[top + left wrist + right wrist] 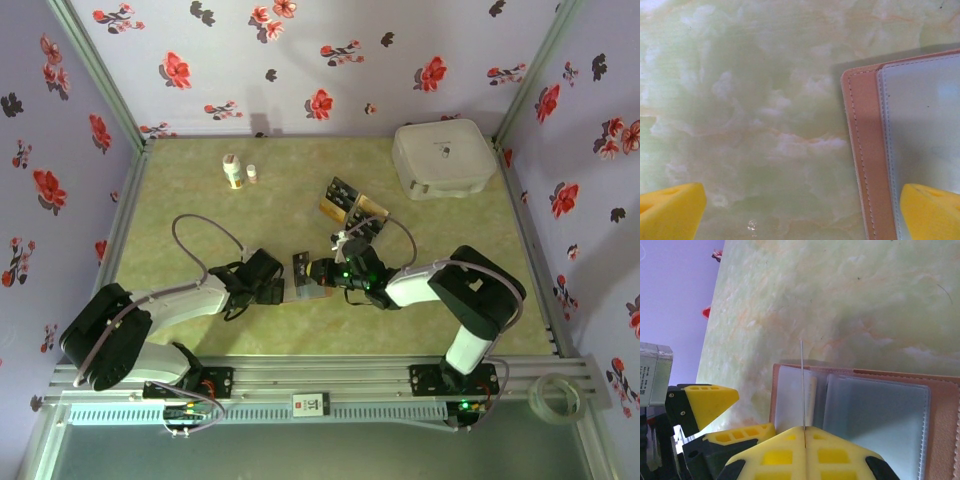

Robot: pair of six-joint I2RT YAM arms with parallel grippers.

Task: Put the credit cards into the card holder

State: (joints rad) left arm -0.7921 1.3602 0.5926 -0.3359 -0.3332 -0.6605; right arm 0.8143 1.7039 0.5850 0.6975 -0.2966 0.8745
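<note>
The card holder (875, 410) lies open on the table, reddish-brown outside with grey-blue clear pockets inside. My right gripper (804, 432) is shut on one credit card (802, 382), seen edge-on and standing upright over the holder's left pocket. From above that card (300, 265) is black and stands between the two grippers. My left gripper (802, 212) is open and low over the table. One of its fingers (932, 210) is over the holder's left edge (865, 150) and the other is over bare table. More credit cards (350, 203) lie behind, black and gold.
A large white rounded case (443, 157) stands at the back right. Two small bottles (233, 172) stand at the back left. A roll of tape (555, 395) lies off the table at the front right. Flowered walls enclose the table.
</note>
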